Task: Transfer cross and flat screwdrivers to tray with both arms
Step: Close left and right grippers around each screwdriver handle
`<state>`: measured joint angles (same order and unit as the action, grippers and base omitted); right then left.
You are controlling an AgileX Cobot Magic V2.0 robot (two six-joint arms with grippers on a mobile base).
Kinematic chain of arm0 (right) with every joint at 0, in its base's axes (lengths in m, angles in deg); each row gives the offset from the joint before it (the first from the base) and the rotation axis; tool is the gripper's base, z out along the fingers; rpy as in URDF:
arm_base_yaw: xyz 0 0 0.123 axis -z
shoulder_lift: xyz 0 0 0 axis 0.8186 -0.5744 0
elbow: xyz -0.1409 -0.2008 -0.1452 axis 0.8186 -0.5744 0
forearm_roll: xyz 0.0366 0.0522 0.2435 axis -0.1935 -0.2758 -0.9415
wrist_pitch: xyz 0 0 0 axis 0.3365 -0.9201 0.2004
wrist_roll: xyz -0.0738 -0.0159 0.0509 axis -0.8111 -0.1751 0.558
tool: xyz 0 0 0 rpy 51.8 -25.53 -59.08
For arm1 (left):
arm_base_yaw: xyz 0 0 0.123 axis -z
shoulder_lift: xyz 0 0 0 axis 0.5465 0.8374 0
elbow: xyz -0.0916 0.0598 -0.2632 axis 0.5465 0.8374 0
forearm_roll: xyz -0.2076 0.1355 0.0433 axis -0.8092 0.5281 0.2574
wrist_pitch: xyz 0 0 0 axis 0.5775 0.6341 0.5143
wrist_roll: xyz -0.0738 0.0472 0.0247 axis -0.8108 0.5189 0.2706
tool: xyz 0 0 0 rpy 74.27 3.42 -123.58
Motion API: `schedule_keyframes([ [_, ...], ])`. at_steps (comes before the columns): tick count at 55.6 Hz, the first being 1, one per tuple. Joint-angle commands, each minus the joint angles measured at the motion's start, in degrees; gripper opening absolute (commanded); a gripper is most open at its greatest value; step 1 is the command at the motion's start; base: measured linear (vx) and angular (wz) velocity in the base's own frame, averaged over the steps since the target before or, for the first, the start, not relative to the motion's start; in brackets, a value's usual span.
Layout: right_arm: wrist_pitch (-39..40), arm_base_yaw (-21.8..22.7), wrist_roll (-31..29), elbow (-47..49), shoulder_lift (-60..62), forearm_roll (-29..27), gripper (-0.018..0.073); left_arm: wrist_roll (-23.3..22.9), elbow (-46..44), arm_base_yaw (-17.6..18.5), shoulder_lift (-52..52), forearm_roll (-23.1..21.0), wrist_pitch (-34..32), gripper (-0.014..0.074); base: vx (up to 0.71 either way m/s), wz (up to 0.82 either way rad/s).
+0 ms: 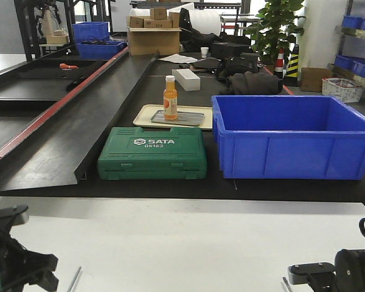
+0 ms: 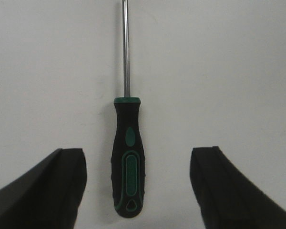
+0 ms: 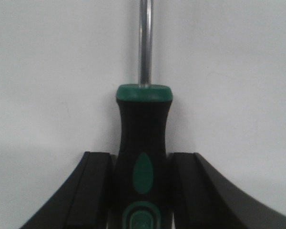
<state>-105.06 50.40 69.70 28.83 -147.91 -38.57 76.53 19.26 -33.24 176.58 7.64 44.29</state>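
Observation:
One screwdriver [image 2: 128, 162], black handle banded in green, lies flat on the white table. My left gripper [image 2: 138, 188] is open around it, with a wide gap on each side of the handle. My right gripper [image 3: 142, 191] is shut on the handle of the other screwdriver [image 3: 143, 138], both fingers pressed against it. Both tips are out of view, so I cannot tell cross from flat. In the front view the two shafts [image 1: 74, 278] [image 1: 286, 284] show beside my arms at the bottom edge. The grey metal tray [image 1: 191, 119] lies far ahead on the dark bench.
The grey tray rests on a cream tray [image 1: 143, 115] and an orange bottle [image 1: 170, 97] stands on it. A green SATA case [image 1: 152, 152] lies in front of it, with a deep blue bin [image 1: 292, 137] to the right. A black ramp [image 1: 79, 121] slopes at the left.

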Motion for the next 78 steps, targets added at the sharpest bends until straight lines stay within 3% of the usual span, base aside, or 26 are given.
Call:
schedule_keyframes([
  [1, 2.33, 0.02, -0.05, 0.73, 1.17, -0.54, -0.0008, 1.11, -1.81, 0.8, 1.52, -2.56, -2.32, 0.0576, 0.0, 0.0],
  [11, 3.09, 0.02, 0.01, 0.73, 1.17, -1.83, -0.0006, 3.2, -1.81, 2.59, 7.09, -2.42, -2.36, 0.0576, 0.0, 0.0],
  [29, 2.94, 0.02, 0.01, 0.73, 1.17, -1.88, -0.0004, -3.23, -1.81, 3.05, 12.67, 3.79, -4.0, 0.0543, 0.0, 0.0],
  [34, 2.88, 0.02, 0.01, 0.73, 1.17, -1.88, -0.0004, -7.19, -1.81, 3.12, 13.05, 7.14, -3.89, 0.0439, 0.0, 0.0],
  [41, 2.76, 0.02, 0.07, 0.73, 1.17, -1.94, -0.0003, -12.27, -1.81, 3.99, 13.05, 14.94, -3.62, 0.0206, 0.0, 0.0],
  [49, 2.76, 0.02, 0.07, 0.73, 1.17, -2.44, -0.0001, -12.47, -1.61, 5.32, 13.24, 17.22, -3.52, -0.0009, 0.0, 0.0],
  [68, 2.33, 0.02, 0.07, 0.73, 1.17, -3.39, 0.0, -11.98, -1.61, 7.09, 13.24, 17.22, -2.85, -0.0003, 0.0, 0.0],
  [78, 2.09, 0.02, -0.03, 0.73, 1.17, -3.34, 0.0, -11.98, -1.61, 7.09, 13.24, 19.84, -2.24, 0.0004, 0.0, 0.0],
])
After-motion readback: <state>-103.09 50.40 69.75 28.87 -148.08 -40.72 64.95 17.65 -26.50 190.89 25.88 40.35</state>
